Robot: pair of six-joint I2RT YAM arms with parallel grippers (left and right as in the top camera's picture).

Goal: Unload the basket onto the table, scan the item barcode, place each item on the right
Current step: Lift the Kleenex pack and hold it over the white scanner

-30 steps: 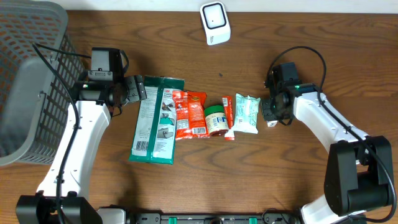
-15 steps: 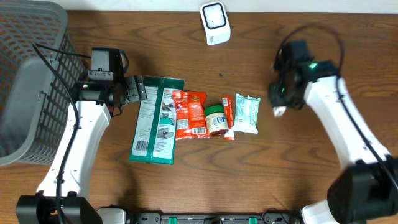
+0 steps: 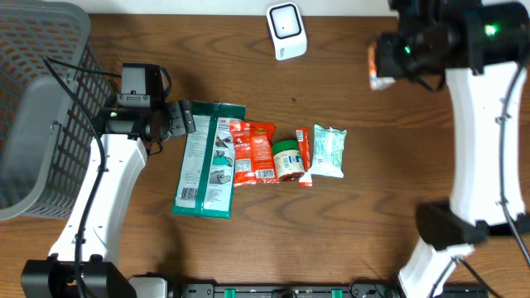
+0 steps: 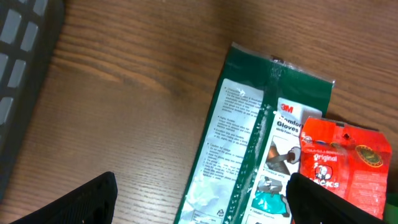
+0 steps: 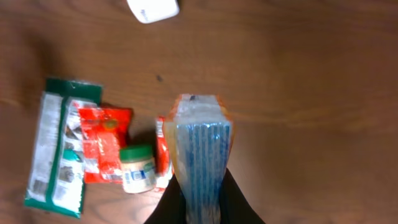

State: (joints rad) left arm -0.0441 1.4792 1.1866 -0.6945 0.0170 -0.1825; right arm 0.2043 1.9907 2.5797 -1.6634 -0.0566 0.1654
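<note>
Up over the far right of the bench, my right fingers are pinched narrow on the orange packet, and it hangs well clear of the wood. Looking down the wrist, I see the packet's blue-striped face end-on between the fingers, with the rest of the goods lined up below. The scanner sits at the far edge near the middle, well apart from what I'm holding.

Over at the left, my left fingers are spread wide and holding nothing. They hover at the far end of the green gloves pack, beside the basket.

Now the worries. I can't tell which face carries the barcode, so I may present the wrong side and get no read. My grip is on one end of a soft packet, and a quick swing across could let it twist or slide out. It might then drop onto the jar and the red pouch. Coming in too low could also knock the scanner askew.
</note>
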